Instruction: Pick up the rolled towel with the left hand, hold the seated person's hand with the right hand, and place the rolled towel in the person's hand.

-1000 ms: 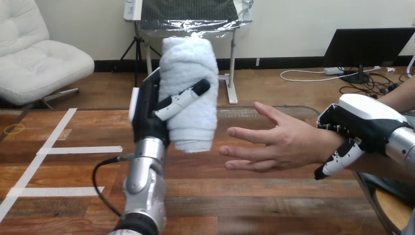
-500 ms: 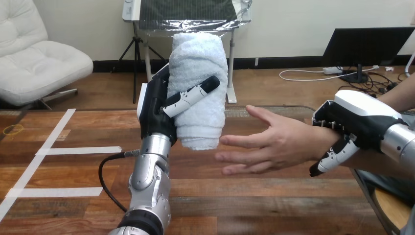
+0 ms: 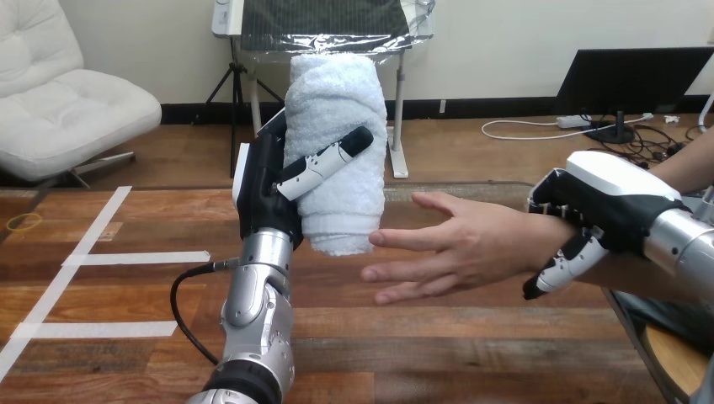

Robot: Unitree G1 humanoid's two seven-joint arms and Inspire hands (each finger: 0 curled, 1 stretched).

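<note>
The left hand point(image 3: 263, 198) holds the towel point(image 3: 337, 109) upright above the desk point(image 3: 109, 353), with its fingers point(image 3: 324, 162) curled round the roll. The right hand point(image 3: 619, 202) sits on the person's wrist point(image 3: 522, 242) with its fingers closed over and under it, so it grips the wrist and not the palm. The person's hand point(image 3: 459, 248) is open, and its fingertips point toward the towel. The lower end of the towel is just beside these fingertips; whether they touch cannot be told.

The picking up and the holding look done, so the step in hand is probably the delivery. The next move calls for bringing the person's hand to the left, so that the palm meets the towel. The left fingers should open only when the roll rests there, because the palm seems partly turned sideways and the towel could slip.
</note>
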